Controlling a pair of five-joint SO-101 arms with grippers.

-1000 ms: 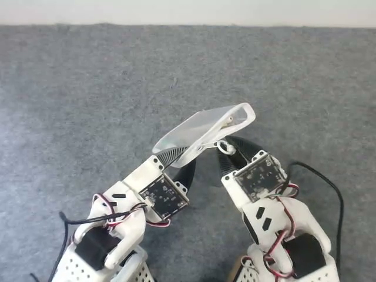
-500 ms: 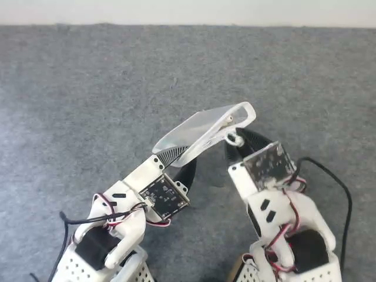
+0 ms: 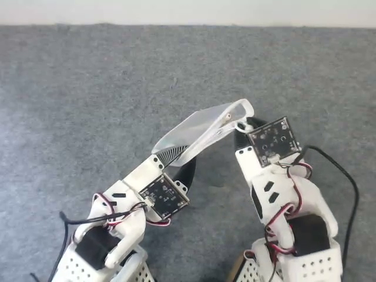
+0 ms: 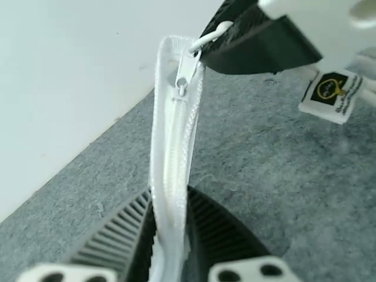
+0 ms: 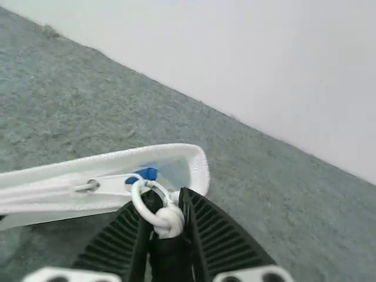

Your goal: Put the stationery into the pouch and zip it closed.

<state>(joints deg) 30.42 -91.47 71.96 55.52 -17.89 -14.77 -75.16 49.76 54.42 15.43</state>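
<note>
Left hand [image 4: 170, 226] clenched on one pouch [image 3: 200, 130], right hand [image 5: 163, 230] grasping its one zipper cord [image 5: 167, 218]

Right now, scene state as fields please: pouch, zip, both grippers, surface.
pouch: clear, held up off the mat between the two arms
left gripper: shut on one end of the pouch
right gripper: shut on the cord tied to the zip pull
slider: near the pouch's far end; zip shut from the left gripper up to it
mat: grey
</note>
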